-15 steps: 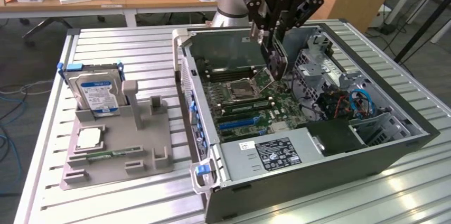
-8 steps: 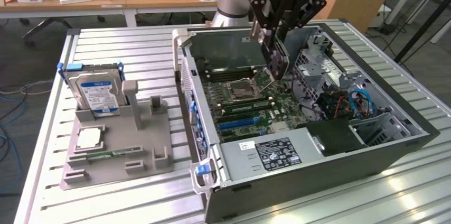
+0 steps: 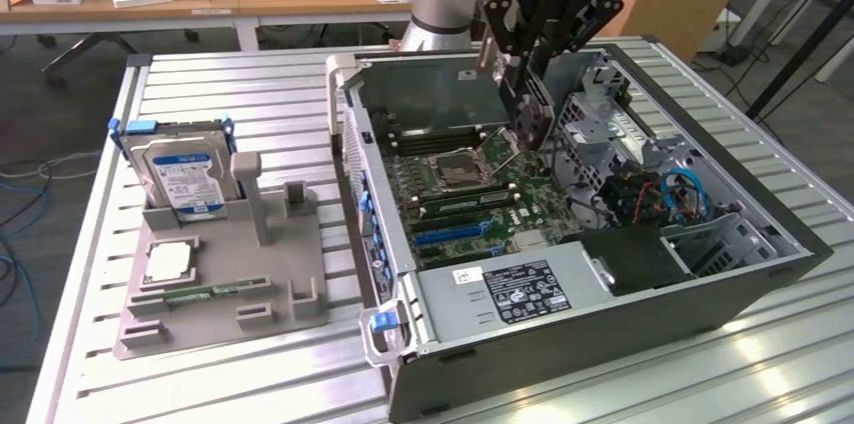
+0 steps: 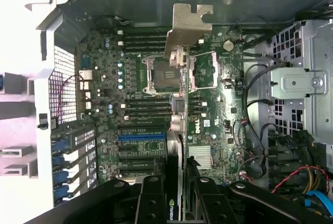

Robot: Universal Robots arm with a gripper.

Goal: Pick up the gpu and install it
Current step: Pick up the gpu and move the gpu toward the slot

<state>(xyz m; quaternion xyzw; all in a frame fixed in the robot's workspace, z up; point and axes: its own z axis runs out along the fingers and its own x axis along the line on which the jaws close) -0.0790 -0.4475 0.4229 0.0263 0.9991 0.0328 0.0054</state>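
The gpu (image 3: 529,112) is clamped between the fingers (image 4: 151,203) of the gripper (image 3: 518,72), which is closed on the card's upper edge. In the exterior view the card is held upright and slightly tilted, inside the open computer case (image 3: 774,274), with its lower end over the motherboard (image 3: 461,206) just beside the processor socket (image 3: 461,166). Whether that lower end touches the board cannot be told. From the wrist view the gpu (image 4: 179,130) is seen edge-on as a thin strip running away from the gripper (image 4: 177,185), with its pale metal bracket (image 4: 190,23) at the far end, and it is laid visually across the processor socket (image 4: 156,70). A blue expansion slot (image 4: 140,137) is seen on the motherboard (image 4: 104,78) to one side of the card, apart from it. The case is set on a slatted metal table (image 3: 254,94). A grey parts holder (image 3: 287,294) is placed on the same table to the exterior view's left of the case. A silver, blue-labelled hard drive (image 3: 187,179) is stood in the holder, and a narrow green memory stick (image 3: 214,293) is laid near the holder's front edge. A labelled power supply (image 3: 521,289) is fitted at the near end of the case.
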